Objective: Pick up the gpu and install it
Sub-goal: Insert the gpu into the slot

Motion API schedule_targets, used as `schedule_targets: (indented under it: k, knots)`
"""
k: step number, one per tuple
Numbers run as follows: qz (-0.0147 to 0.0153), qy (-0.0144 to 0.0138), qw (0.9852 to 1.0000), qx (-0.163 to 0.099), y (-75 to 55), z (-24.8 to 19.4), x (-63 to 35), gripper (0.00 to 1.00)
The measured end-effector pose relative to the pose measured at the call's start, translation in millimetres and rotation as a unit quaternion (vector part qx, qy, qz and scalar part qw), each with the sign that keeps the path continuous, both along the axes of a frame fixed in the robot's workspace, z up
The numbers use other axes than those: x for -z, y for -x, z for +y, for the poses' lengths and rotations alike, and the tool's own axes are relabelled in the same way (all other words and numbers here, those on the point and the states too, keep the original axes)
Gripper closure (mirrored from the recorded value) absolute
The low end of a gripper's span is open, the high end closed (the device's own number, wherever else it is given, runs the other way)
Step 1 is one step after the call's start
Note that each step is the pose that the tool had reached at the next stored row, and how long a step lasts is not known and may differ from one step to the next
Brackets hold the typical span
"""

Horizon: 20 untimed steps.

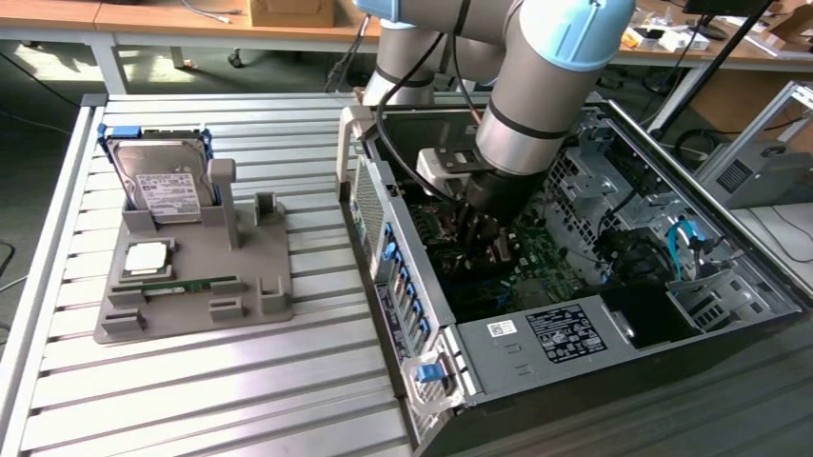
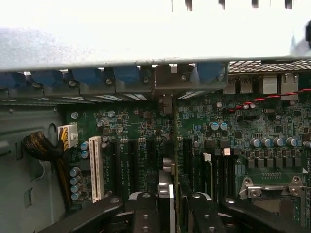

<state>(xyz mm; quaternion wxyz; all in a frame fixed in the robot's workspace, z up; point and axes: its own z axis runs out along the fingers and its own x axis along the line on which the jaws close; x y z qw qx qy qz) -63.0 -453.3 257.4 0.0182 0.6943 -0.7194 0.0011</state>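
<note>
One arm | my gripper (image 2: 172,206) grips the gpu (image 2: 167,160) on edge, low inside the case (image 1: 381,205), over the board (image 2: 126,131) slots | risk: card tilts, misses its slot, jams.

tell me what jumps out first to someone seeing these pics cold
The big grey-and-blue robot arm plunging into the open computer case at the exterior view's right, its gripper low over the green motherboard. At the exterior view's left, a grey holder carries a hard drive standing upright.
</note>
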Motion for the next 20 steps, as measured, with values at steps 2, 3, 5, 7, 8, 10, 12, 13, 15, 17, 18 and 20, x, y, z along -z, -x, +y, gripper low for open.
schedule_targets:
  k: [2, 3, 5, 7, 8, 10, 12, 13, 15, 17, 18, 20]
  knots:
    - [0.0, 0.0, 1.0, 0.0, 0.0, 0.0, 0.4, 0.73]
    - [0.0, 0.0, 1.0, 0.0, 0.0, 0.0, 0.5, 0.73]
    - [0.0, 0.0001, 1.0, 0.0, 0.0, 0.0, 0.8, 0.73]
    - [0.0, 0.0002, 1.0, 0.0, 0.0, 0.0, 1.0, 0.73]
    - [0.0, 0.0002, 1.0, 0.0, 0.0, 0.0, 1.1, 0.73]
    - [0.0, 0.0002, 1.0, 0.0, 0.0, 0.0, 1.3, 0.73]
    - [0.0, 0.0002, 1.0, 0.0, 0.0, 0.0, 1.6, 0.73]
    - [0.0, 0.0002, 1.0, 0.0, 0.0, 0.0, 1.7, 0.73]
    - [-0.0001, 0.0, 1.0, 0.0, -0.1, 0.1, 2.5, 0.73]
    - [0.0001, 0.0005, 1.0, 0.0, 0.0, 0.0, 3.3, 0.73]
    - [0.0001, 0.0005, 1.0, 0.0, -0.1, 0.0, 3.3, 0.73]
    - [0.0, 0.0003, 1.0, 0.0, -0.1, 0.0, 3.5, 0.73]
